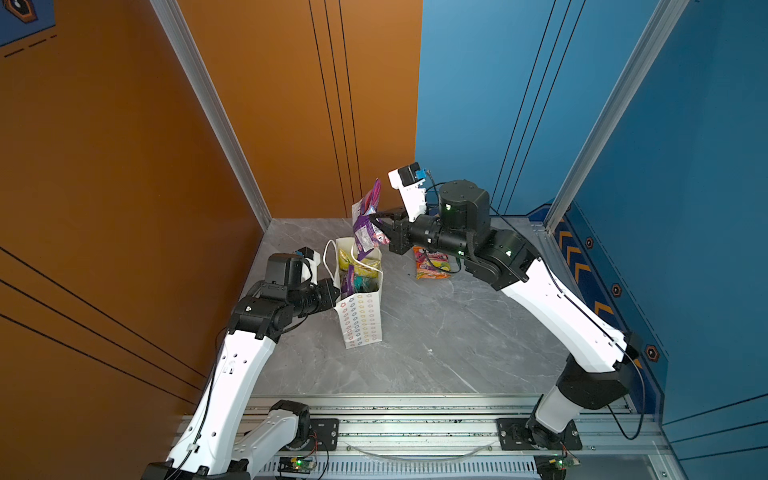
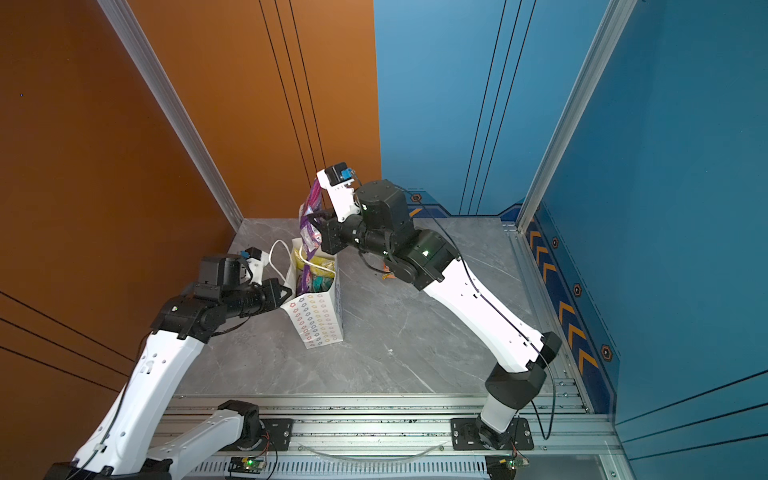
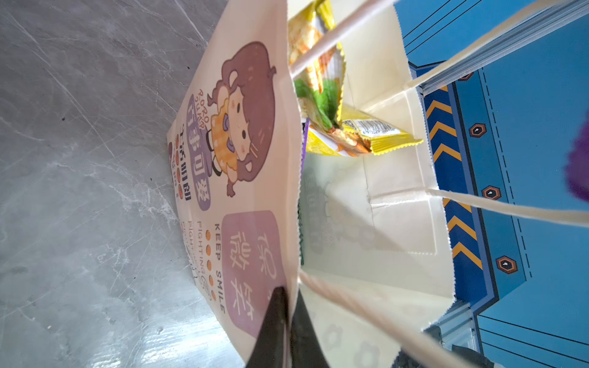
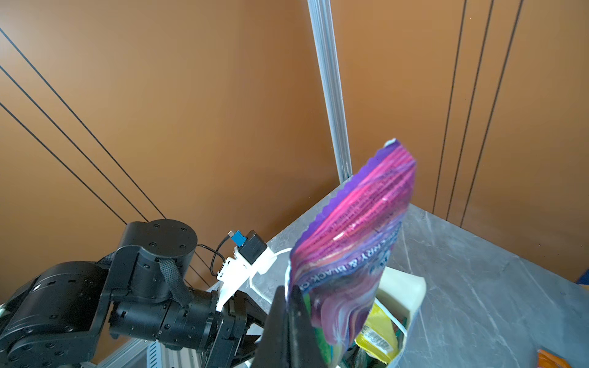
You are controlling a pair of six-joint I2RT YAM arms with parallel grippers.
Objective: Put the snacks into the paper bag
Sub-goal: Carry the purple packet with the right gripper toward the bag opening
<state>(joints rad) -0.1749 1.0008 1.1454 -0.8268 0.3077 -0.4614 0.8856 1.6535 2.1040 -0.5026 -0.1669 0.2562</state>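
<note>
Purple packet [image 1: 366, 224] hangs upright over the open bag [image 1: 360, 320], clamped at its edge in the right gripper [image 1: 376, 227]. The left gripper [image 3: 288, 306] pinches the bag's rim (cartoon-girl side), jaws together on the paper. Yellow packets [image 3: 357, 137] sit inside. An orange packet [image 1: 431, 262] lies on the table [image 1: 436, 340], just beside the bag.

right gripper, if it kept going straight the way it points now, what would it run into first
Probably nothing close: the right gripper, shut on the purple snack packet, points leftward above the paper bag toward the orange wall. Depth is unclear, so it may pass over the bag's mouth.
</note>
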